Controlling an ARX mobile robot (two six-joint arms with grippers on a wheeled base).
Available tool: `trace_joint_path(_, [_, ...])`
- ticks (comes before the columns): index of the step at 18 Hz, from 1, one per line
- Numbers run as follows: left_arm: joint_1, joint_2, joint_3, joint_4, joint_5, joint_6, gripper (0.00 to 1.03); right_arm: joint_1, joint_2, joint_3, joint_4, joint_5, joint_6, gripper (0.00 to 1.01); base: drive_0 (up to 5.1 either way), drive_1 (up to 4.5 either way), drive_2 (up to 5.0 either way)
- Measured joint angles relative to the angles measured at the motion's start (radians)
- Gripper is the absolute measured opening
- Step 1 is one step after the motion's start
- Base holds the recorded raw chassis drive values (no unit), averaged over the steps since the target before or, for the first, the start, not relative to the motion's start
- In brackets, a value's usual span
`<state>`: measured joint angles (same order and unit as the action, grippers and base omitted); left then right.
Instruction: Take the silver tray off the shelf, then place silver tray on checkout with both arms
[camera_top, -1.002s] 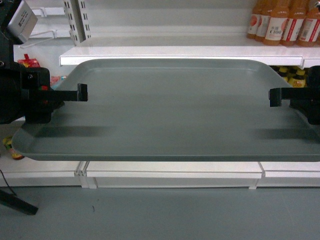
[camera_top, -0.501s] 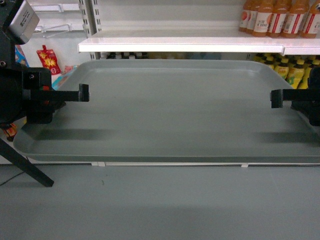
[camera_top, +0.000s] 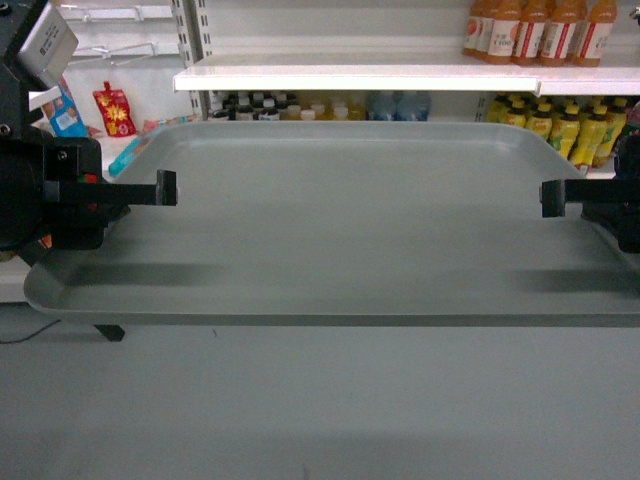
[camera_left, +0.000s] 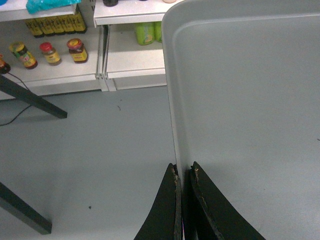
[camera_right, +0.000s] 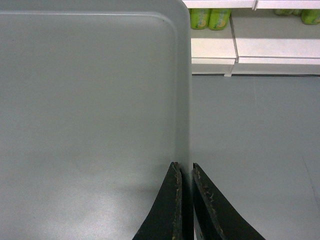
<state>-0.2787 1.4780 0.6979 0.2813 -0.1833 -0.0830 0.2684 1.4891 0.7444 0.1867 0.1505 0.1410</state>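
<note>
Item: silver tray, held level over the floor; our left gripper and right gripper fingers pinch opposite side rims, balancing its width.

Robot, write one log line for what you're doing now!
phase: carrying | silver tray: off shelf, level | left gripper: clamped on rim | right gripper: clamped on rim

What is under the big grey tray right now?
Only grey floor shows under the tray; it hangs in the air, pinched at each side rim by the left fingers and right fingers. The floor directly beneath is hidden from view.
</note>
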Motion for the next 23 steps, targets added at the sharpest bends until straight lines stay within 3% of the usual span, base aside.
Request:
trace_joint_path(18, [-0.001, 0.000, 0.002, 0.004, 0.001, 0.000, 0.04, 0.000, 0.000, 0.000, 0.000, 0.002, 0.000, 0.03, 0.1, -4.03, 4.2])
trace_joint_path(23, [-0.001, -0.005, 0.001, 0.002, 0.000, 0.000, 0.04, 0.000, -0.006, -0.001, 0.000, 0.002, 0.000, 0.03, 0.0, 0.00, 0.0])
